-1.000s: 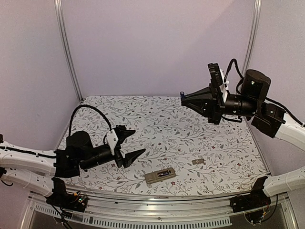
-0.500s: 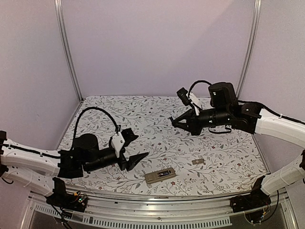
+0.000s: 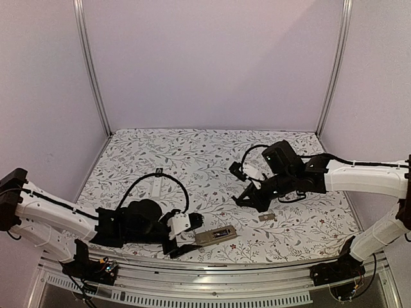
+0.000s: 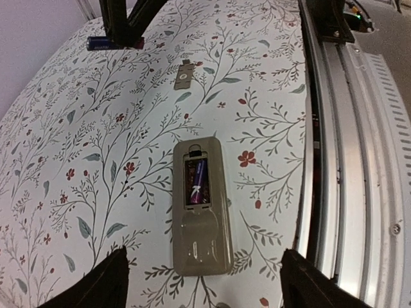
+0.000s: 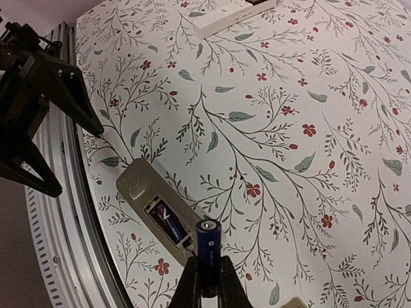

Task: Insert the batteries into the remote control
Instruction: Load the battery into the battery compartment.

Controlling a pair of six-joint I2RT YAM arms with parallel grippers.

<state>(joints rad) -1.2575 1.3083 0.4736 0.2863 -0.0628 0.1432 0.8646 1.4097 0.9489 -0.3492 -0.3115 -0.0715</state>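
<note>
The right gripper [image 5: 205,285] pinches a battery [image 5: 207,247] at a tilt by its lower end, hovering just off the remote [image 5: 138,186]. One cell [image 4: 196,183] already sits in the bay. The left gripper [image 4: 207,285] gapes wide, fingers either side of the remote's end, not touching it. The danger: the battery goes in tilted and jams, or shoves the unheld remote toward the table [image 4: 270,77] edge.

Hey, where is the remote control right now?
In the top view, the remote control lies near the front edge of the table, about midway across, just ahead of the open left gripper.
</note>
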